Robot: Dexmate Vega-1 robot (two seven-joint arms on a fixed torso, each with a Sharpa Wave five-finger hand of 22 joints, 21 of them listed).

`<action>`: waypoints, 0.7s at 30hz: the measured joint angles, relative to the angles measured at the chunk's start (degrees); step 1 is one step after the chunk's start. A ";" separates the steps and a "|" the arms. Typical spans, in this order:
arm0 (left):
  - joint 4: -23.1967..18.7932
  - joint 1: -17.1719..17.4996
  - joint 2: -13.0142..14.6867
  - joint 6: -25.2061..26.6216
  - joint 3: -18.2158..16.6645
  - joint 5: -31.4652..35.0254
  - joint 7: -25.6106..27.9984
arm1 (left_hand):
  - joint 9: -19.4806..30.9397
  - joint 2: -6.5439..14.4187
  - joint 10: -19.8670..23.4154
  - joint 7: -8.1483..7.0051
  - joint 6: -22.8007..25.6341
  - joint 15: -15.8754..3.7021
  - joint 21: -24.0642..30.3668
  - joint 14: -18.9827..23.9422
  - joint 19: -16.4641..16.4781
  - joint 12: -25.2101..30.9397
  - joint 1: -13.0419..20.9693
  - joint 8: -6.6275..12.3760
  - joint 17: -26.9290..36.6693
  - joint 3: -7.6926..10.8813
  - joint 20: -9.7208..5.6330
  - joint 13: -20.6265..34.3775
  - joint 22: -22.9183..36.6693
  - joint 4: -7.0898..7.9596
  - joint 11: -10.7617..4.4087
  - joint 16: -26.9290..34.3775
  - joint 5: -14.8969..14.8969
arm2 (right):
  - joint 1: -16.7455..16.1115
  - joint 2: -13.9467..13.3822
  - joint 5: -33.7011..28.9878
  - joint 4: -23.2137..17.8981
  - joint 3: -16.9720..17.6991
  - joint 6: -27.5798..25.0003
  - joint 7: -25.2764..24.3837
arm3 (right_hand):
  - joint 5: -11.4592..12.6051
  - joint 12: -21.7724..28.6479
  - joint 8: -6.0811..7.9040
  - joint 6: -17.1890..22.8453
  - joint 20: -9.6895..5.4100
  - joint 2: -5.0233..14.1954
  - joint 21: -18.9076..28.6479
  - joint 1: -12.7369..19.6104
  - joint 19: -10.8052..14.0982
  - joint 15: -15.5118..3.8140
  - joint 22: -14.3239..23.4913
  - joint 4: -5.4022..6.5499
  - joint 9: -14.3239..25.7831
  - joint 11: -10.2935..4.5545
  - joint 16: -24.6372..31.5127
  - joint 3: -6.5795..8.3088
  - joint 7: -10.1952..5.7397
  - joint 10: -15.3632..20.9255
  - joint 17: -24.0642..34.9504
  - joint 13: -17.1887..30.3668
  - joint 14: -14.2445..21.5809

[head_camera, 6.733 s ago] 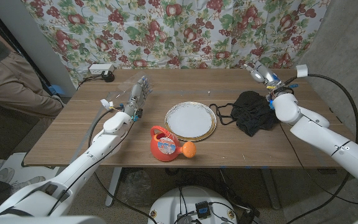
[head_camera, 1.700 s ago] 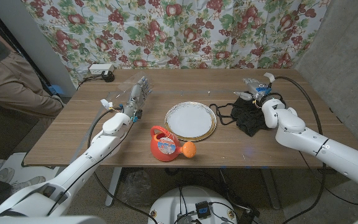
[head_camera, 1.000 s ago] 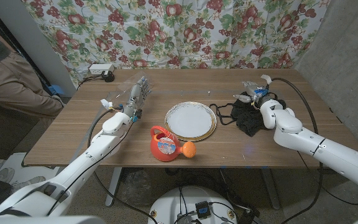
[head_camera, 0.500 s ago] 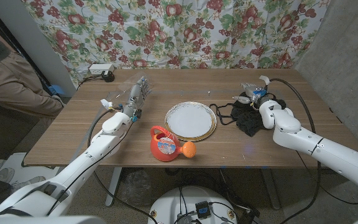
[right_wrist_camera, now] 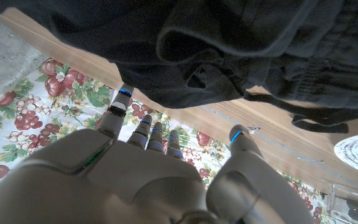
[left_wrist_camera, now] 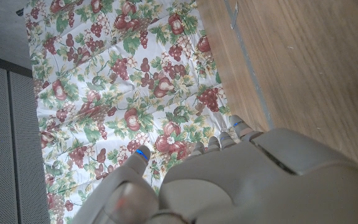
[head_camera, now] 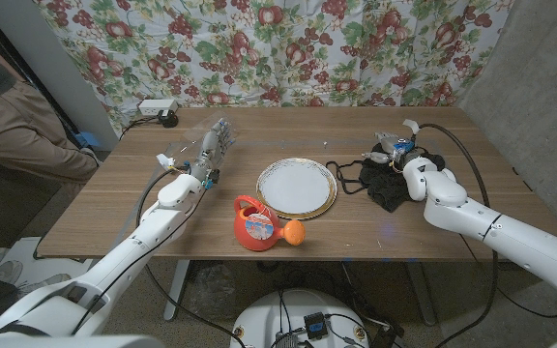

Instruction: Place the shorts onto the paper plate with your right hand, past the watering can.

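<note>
Wooden tabletop [head_camera: 162,208] against a fruit-print curtain [head_camera: 259,48]; grey wall [head_camera: 540,77] on the right; power strip [head_camera: 156,109] at far corner.

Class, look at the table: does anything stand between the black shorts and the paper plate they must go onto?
Nothing visible does. The shorts lie right of the paper plate with bare table between. The watering can stands nearer the robot than the plate, off that line.
</note>
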 measured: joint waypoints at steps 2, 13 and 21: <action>0.00 0.00 0.05 0.00 -0.01 -0.01 -0.05 | 0.00 0.00 0.00 0.00 0.00 0.00 0.00 0.00 0.00 0.00 0.00 0.00 0.00 0.00 0.00 0.00 0.00 0.00 0.00 0.00 0.00 | 0.10 0.07 0.12 0.14 -0.10 0.01 0.00 | 0.00 0.00 0.00 -0.22 0.22 0.00 0.00 0.00 0.21 0.00 0.00 0.00 0.00 0.00 0.00 0.00 -0.22 0.00 0.00 0.00 0.00; -0.01 0.00 0.08 0.13 -0.01 -0.04 -0.10 | 0.00 0.00 0.00 0.00 0.00 0.00 0.00 0.00 0.00 0.00 0.00 0.00 0.00 0.00 0.00 0.00 0.00 0.00 0.00 0.00 0.00 | 0.42 0.17 0.23 0.40 -0.55 -0.40 0.58 | 0.00 0.00 0.00 -0.25 0.21 0.00 0.00 0.00 0.60 0.00 0.00 0.00 -0.01 0.00 0.00 0.00 -0.25 0.00 0.00 0.00 0.00; -0.07 0.06 0.12 0.17 -0.01 -0.03 -0.12 | 0.00 0.00 0.00 0.00 0.00 0.00 0.00 0.00 0.00 0.00 0.00 0.00 0.00 -0.19 0.00 0.00 0.00 0.19 0.00 0.00 0.00 | 0.61 0.19 0.45 0.75 -0.91 -0.87 1.15 | 0.00 0.00 0.00 -0.24 0.41 0.00 0.00 0.00 0.80 0.00 0.00 -0.24 -0.01 0.00 0.00 0.25 -0.24 0.00 0.00 0.00 -0.01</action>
